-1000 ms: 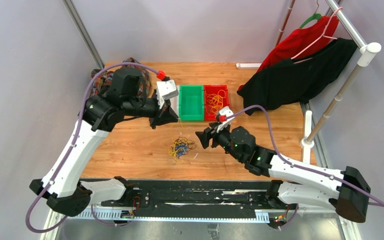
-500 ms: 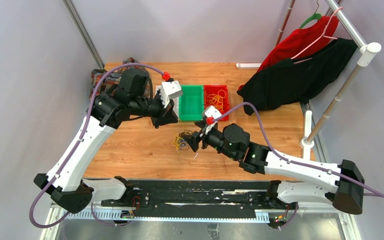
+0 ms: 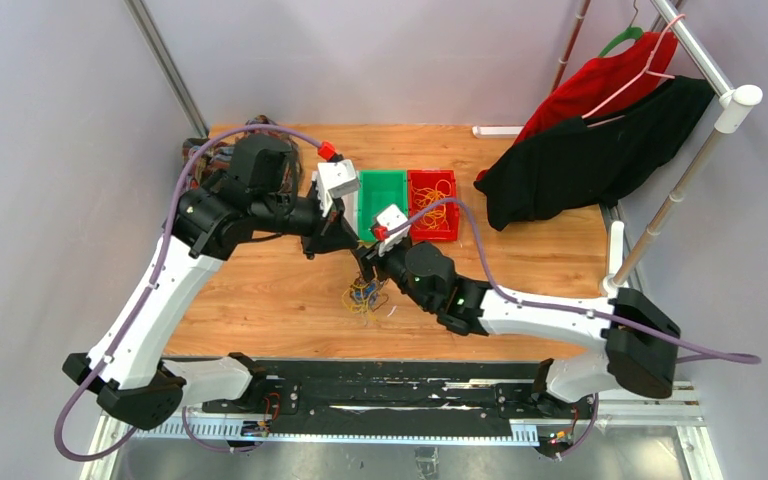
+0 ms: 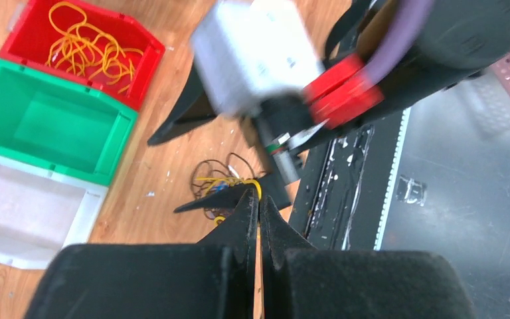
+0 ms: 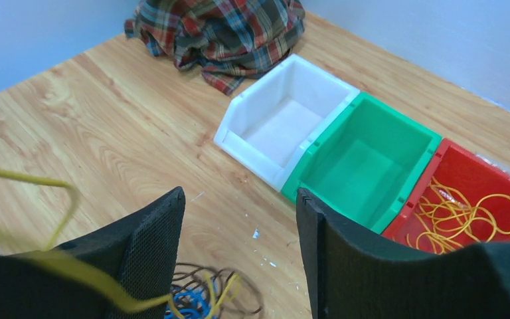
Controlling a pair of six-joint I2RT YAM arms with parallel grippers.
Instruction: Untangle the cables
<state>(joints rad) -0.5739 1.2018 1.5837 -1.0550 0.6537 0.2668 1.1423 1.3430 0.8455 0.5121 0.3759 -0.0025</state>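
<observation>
My left fingers (image 4: 259,199) are pressed shut, and a yellow strand (image 4: 255,187) sits pinched at their tip. My right fingers (image 3: 368,272) stand wide apart with nothing between them, well above the tangle of cables (image 3: 365,298). That tangle, brown, yellow and blue, lies on the worktop (image 3: 260,290) just in front of the bins, nearer the middle than any edge.

Bare wood runs to the left and right of the tangle. At the near edge lies a black rail (image 3: 390,385). Behind the tangle, the white bin (image 5: 252,159), green bin (image 5: 398,119) and red bin (image 5: 478,156) stand in a row, wall against wall. Loose yellow cables (image 5: 465,206) lie in the red one. A plaid cloth (image 5: 226,33) is heaped at the back left corner, and hanging clothes (image 3: 580,150) droop over the back right corner.

From above, my left arm hides the white bin; the right wrist view shows it whole, and also the yellow strand lifted off the wood, crossing the air beside my finger. The left wrist view shows my right arm, blurred, right over the tangle.
</observation>
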